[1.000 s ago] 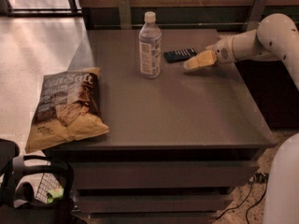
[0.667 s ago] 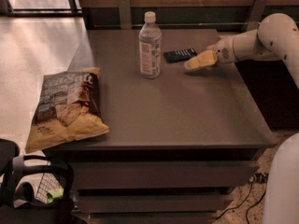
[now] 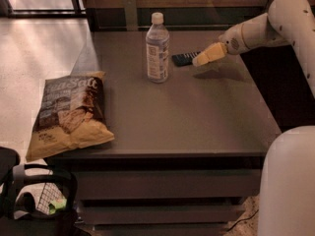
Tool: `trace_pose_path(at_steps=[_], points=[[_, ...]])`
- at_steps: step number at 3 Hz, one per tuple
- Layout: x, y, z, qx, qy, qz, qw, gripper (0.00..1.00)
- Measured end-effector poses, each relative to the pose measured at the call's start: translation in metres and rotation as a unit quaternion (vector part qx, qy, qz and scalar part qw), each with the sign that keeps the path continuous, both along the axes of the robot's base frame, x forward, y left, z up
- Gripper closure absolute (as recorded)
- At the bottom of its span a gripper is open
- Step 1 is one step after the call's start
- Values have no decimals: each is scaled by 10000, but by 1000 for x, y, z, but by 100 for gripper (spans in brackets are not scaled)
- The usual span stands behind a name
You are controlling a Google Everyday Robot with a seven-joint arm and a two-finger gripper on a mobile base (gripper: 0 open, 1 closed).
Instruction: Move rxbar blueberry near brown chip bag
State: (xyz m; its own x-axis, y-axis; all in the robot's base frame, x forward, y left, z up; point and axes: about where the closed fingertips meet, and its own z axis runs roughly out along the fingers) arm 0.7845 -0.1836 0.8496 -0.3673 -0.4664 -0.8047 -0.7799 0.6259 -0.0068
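Locating your hand (image 3: 201, 60) first: it sits over the far right part of the worktop (image 3: 187, 127), at the end of the white arm (image 3: 275, 21) that reaches in from the right edge of the view. Its yellow tip points down and to the left and is raised above the worktop, only overlapping the right end of the rxbar blueberry (image 3: 183, 59) in the view.

Operator: Is it gripping the bar?

Inspector: No, the hand is not pinching the bar. You cannot tell from this view whether it is spread or pressed together. I record that as undetermined.

Operator: Where is the bar?

Inspector: It is near the far edge of the worktop, where it appears to lie flat. It is just to the right of the clear water bottle (image 3: 157, 50), which stands upright with a white cap. Bar and bottle are near each other but apart.

Operator: And the brown chip bag?

Inspector: Your brown chip bag (image 3: 69, 114) lies face up on the near left corner of the worktop, its left side and lower end hanging over the edge. It is well apart from the bar, with the bottle roughly between the two. The robot's white body (image 3: 290, 181) fills the lower right corner.
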Motion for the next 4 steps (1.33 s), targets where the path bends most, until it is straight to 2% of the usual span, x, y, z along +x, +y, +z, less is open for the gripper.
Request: trace_pose_path(at_steps=[1, 3, 4], points=[[3, 14, -4, -103, 4, 265, 9996, 0], [7, 35, -24, -20, 13, 544, 9985, 0], [7, 37, -40, -9, 94, 444, 9990, 16]])
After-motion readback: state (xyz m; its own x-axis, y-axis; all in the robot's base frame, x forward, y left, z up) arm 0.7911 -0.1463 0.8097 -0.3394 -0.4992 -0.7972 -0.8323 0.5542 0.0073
